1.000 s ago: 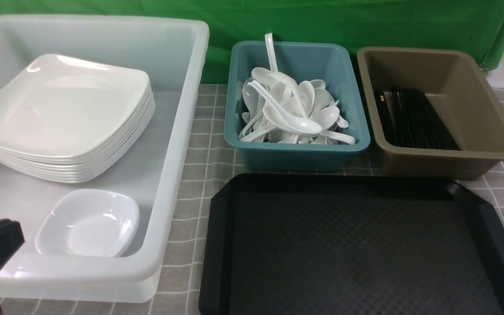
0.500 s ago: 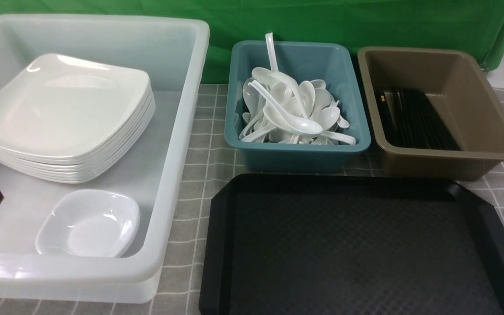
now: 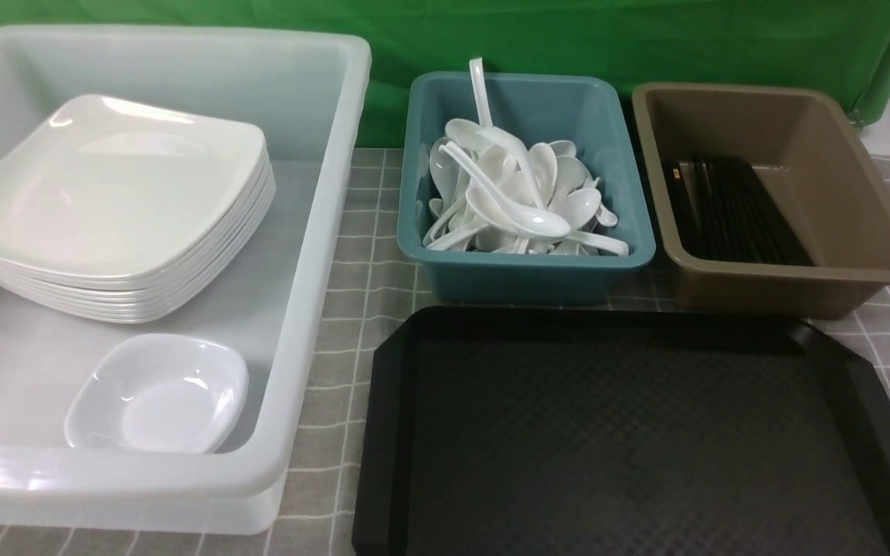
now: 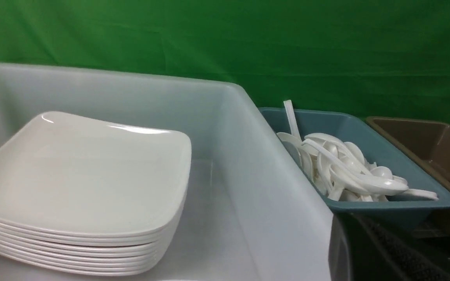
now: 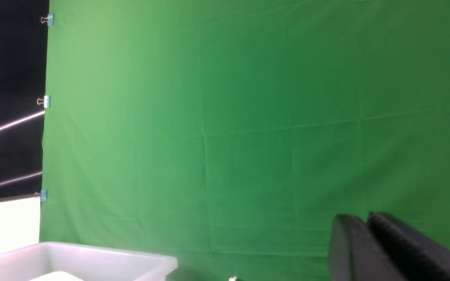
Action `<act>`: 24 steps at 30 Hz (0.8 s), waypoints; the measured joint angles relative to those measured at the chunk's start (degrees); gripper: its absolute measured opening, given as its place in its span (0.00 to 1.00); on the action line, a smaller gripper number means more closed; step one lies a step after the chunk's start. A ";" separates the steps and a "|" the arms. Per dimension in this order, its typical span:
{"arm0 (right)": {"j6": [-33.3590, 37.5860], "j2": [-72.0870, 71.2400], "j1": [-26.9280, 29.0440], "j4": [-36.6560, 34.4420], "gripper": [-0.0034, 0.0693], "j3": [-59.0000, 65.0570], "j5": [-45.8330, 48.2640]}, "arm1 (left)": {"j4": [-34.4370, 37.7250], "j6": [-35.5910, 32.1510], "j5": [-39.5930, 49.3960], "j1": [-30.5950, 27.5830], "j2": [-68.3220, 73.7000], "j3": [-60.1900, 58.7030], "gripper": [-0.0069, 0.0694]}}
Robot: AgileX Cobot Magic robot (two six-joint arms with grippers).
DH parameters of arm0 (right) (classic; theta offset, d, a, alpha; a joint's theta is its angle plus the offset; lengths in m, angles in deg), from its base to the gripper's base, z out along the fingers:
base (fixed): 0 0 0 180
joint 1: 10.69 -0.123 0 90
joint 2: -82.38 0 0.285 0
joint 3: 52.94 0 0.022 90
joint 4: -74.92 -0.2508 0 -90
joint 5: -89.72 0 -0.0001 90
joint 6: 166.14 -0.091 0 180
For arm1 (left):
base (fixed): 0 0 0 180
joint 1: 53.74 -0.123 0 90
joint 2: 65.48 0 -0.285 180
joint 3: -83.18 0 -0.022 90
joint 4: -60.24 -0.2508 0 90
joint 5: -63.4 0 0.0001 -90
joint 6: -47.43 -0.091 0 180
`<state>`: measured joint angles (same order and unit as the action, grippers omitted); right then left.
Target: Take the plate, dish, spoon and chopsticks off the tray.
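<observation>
Green backdrop (image 3: 646, 38) hangs behind a table under a grey checked cloth (image 3: 360, 255), with a mild sheen on the white ware. The left gripper (image 4: 350, 234) is clenched and holds nothing. It is held high at the near end of the white bin (image 3: 321, 232). The plate (image 3: 105, 193) tops a stack directly ahead of it, and the dish (image 3: 159, 398) lies just beside it in the bin's near corner, so like goes with like. Farther to its right, the spoon (image 3: 522, 220) lies on the heap in the teal bin (image 3: 530, 278), and the chopsticks (image 3: 738, 212) lie lengthwise in the brown bin (image 3: 793, 289). The tray (image 3: 630, 432), nearer than both small bins, carries none of them, so the clearing looks finished. The right gripper (image 5: 365, 234) is raised toward the backdrop with nothing between its pads. Only a thin seam shows there, so I cannot tell whether it is parted.
</observation>
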<state>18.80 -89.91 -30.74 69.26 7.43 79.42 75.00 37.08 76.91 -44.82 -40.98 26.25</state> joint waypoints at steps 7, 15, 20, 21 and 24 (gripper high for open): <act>0.00 0.00 0.00 0.00 0.20 0.00 0.06 | -6.61 -0.07 -0.39 -6.54 -10.20 -9.51 0.10; 0.00 0.00 0.00 0.00 0.23 0.00 0.34 | -9.20 -0.04 0.29 -12.24 -16.71 -20.56 0.10; 0.00 0.00 0.00 0.00 0.24 0.00 0.36 | -9.32 0.57 0.05 -12.24 -16.73 -20.68 0.10; 0.00 0.00 0.00 0.00 0.24 0.00 0.36 | -9.32 0.57 0.05 -12.24 -16.73 -20.68 0.10; 0.00 0.00 0.00 0.00 0.24 0.00 0.36 | -9.75 0.72 -0.25 -12.24 -16.78 -20.68 0.10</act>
<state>18.80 -89.91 -30.74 69.26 7.43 79.78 65.25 37.80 76.66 -57.05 -57.76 5.57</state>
